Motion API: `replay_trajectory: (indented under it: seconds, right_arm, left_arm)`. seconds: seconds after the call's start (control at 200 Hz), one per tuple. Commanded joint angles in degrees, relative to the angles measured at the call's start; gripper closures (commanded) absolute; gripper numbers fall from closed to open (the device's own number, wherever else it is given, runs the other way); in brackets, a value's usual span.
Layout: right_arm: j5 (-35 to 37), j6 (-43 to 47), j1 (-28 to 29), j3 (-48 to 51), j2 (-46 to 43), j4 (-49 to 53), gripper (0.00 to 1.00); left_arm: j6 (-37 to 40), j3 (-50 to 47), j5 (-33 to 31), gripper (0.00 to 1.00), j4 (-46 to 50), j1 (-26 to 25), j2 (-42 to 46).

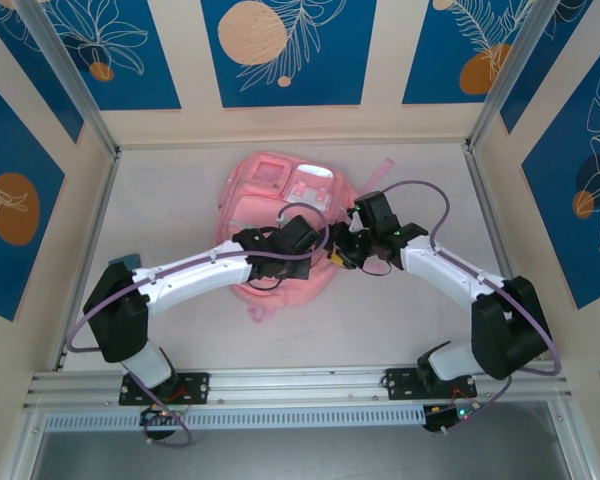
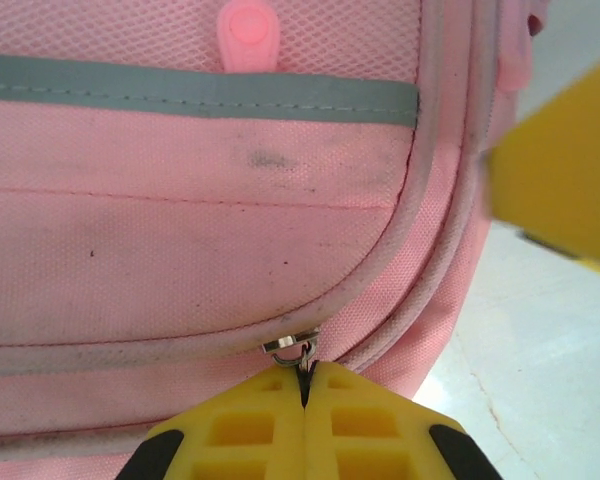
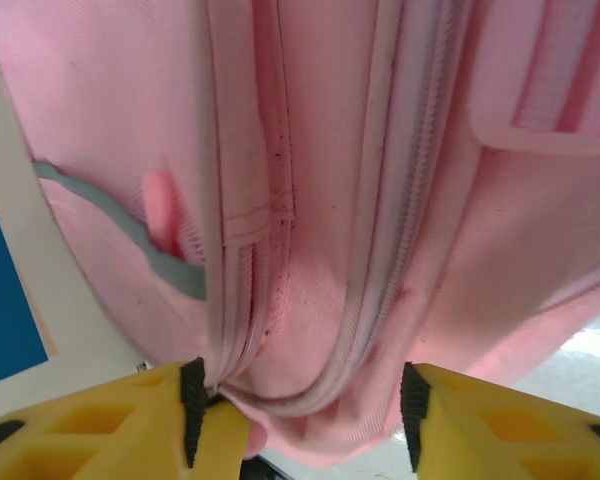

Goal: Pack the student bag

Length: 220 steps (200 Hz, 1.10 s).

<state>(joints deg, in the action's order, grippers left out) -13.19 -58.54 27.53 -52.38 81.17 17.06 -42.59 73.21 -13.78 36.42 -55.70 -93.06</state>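
Zipper pull sits pinched in our left gripper, probably for unzipping. Right gripper straddles the student bag half-wide, likely steadying it; we cannot tell whether it grips.

The student bag is soft pink with a pale grey strip, the tabletop off-white, and the wall panels deep blue with orange circles and white leaf outlines.

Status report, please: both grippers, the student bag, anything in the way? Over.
Left gripper: jaws shut on zipper pull. Right gripper: jaws open, astride student bag edge. Bag lies flat on table. Grippers close together.
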Motion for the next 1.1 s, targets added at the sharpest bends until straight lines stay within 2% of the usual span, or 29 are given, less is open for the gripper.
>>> replay_trajectory:
  seconds: [0.0,0.32,0.49,0.715,0.88,0.99,1.095]
  right_arm:
    - [-2.76,-2.71,0.64,-1.85,1.69,-2.34,0.49]
    - [-0.77,-1.32,0.95,-3.44,1.88,-1.14,0.60]
    - [3.95,-1.04,0.95,-1.86,-2.33,-0.69,0.59]
    - [0.77,-1.78,1.28,-2.33,-0.05,-2.47,0.54]
    - [-2.05,-2.46,1.97,-3.82,3.49,-3.47,0.54]
    - [-2.71,-2.05,2.27,-5.19,5.30,-2.86,0.60]
    - [-1.53,-0.87,2.19,-6.19,6.19,-0.78,0.71]
  left_arm:
    - [2.63,0.61,2.30,1.00,-2.91,-1.16,0.69]
    - [4.09,1.49,3.09,1.00,-2.70,-1.60,-0.37]
    - [3.99,1.50,2.44,1.00,-2.06,-1.56,-0.41]
    - [3.95,1.73,1.94,1.00,-1.80,-1.60,-0.46]
    - [4.09,1.65,1.43,1.00,-1.44,-1.60,0.05]
    - [4.34,1.33,0.94,1.00,-1.18,-1.55,0.18]
    - [5.16,1.07,-0.38,1.00,-0.10,-1.30,0.66]
